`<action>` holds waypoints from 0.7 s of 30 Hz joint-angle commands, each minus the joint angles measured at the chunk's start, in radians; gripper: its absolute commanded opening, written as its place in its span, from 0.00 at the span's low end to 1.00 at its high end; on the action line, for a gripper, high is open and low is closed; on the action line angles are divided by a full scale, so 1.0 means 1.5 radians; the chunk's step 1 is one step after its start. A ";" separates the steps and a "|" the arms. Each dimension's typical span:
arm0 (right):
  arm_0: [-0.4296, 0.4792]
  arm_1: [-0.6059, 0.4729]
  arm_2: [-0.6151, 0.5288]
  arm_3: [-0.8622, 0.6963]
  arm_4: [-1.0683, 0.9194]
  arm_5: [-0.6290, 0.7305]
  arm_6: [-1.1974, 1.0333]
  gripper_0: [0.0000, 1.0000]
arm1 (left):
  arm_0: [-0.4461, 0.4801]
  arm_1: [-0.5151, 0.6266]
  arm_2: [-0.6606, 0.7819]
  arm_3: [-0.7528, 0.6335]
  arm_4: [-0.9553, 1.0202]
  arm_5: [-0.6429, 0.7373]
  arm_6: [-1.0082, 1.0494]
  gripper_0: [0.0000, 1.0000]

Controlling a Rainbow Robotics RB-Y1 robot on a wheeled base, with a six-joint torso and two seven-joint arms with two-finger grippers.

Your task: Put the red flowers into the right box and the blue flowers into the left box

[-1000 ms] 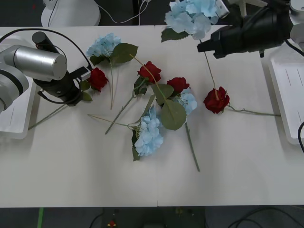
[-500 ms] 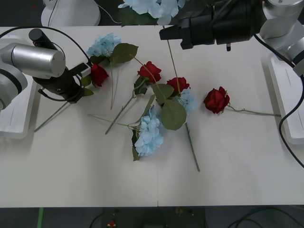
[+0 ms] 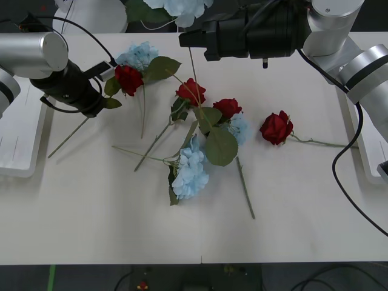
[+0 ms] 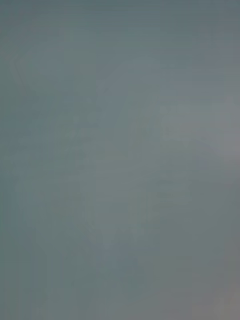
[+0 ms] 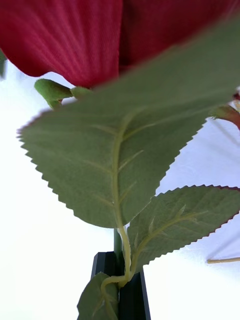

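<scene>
My left gripper (image 3: 102, 91) is shut on the stem of a red flower (image 3: 128, 79) near the table's left rear, with the stem trailing down toward the left box (image 3: 18, 142). In the left wrist view the stem (image 5: 118, 245) sits between the black fingers (image 5: 102, 280), under the bloom (image 5: 75, 35). My right gripper (image 3: 189, 40) reaches across the back, shut on a blue flower (image 3: 182, 6) whose stem hangs down. Red flowers (image 3: 191, 91) (image 3: 227, 107) (image 3: 276, 127) and blue flowers (image 3: 138, 56) (image 3: 190, 167) lie mid-table. The right box (image 3: 379, 145) sits at the right edge.
A third blue flower (image 3: 240, 128) lies half under a big leaf (image 3: 220, 145). Loose stems cross the table's middle. A white round stand (image 3: 91, 13) and cables sit behind the table. Bare tabletop stretches along the front edge.
My left gripper has lifted the red flower and carried it toward the back. My right arm has swung left along the back with the blue flower.
</scene>
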 commanded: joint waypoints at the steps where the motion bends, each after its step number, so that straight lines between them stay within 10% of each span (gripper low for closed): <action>1: -0.034 0.009 0.005 -0.021 -0.002 -0.008 -0.016 0.00 | 0.004 0.035 0.014 -0.018 0.032 0.010 -0.043 0.00; 21: -0.034 0.004 0.007 -0.021 -0.005 -0.017 -0.025 0.00 | 0.083 0.050 0.266 -0.021 0.322 0.226 -0.227 0.00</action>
